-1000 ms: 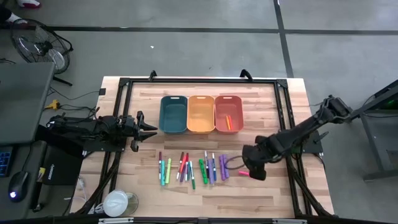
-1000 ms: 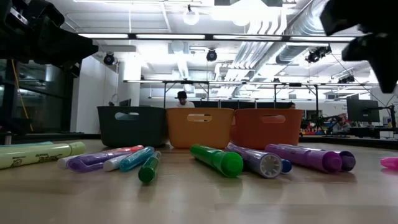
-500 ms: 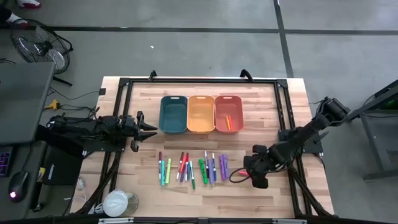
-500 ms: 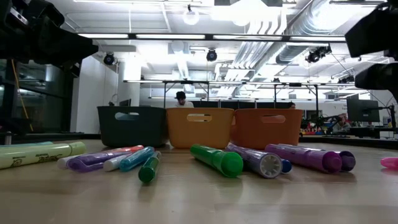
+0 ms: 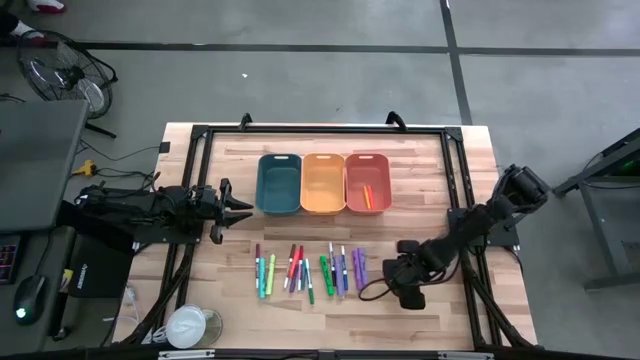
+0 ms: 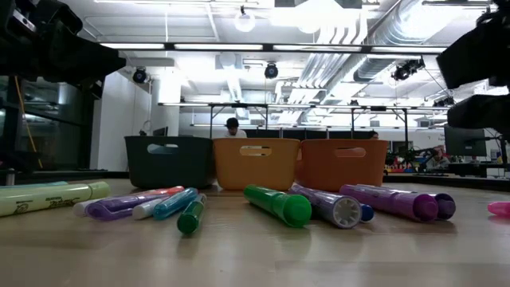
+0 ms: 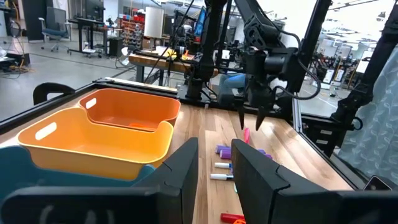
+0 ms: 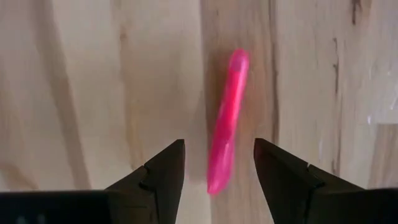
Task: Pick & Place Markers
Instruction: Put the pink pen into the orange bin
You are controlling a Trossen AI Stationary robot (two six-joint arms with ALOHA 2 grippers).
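Several markers in mixed colours lie in a row (image 5: 305,270) on the wooden table, seen end-on in the low view (image 6: 279,205). One pink marker (image 8: 227,118) lies apart, to the row's right. My right gripper (image 8: 217,165) points down over it, open, one finger on either side and touching nothing; the left wrist view shows that gripper (image 7: 252,121) above the pink marker (image 7: 246,135). From above, the gripper (image 5: 398,285) hides the marker. Two or three markers (image 5: 367,195) lie in the orange bin (image 5: 367,165). My left gripper (image 5: 240,208) waits open beside the teal bin (image 5: 279,165).
Three bins stand side by side at the table's far middle: teal, yellow-orange (image 5: 323,165) and orange. A black frame (image 5: 320,131) runs round the table. A white round object (image 5: 188,325) sits at the near left corner. A black cable loop (image 5: 368,290) hangs by the right gripper.
My right gripper has moved toward the table's near edge and slightly left, ending above the pink marker; its arm has swung with it. The markers, the bins and the left arm have stayed where they were.
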